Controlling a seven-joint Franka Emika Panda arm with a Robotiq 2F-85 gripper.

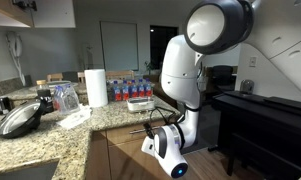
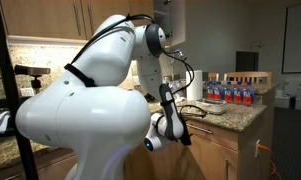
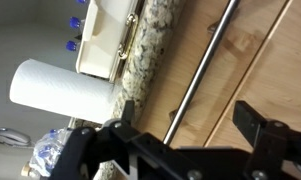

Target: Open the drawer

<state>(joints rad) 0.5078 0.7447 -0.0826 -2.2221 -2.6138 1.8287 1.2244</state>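
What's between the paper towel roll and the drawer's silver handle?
In the wrist view, the speckled stone counter edge, then a strip of wood drawer front.

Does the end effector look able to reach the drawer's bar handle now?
Probably yes: the open end effector faces the silver bar handle on the drawer, with nothing between them in the wrist view.

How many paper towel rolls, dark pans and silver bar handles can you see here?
Paper towel roll: 1
Dark pan: 1
Silver bar handles: at least 4
Total: at least 6
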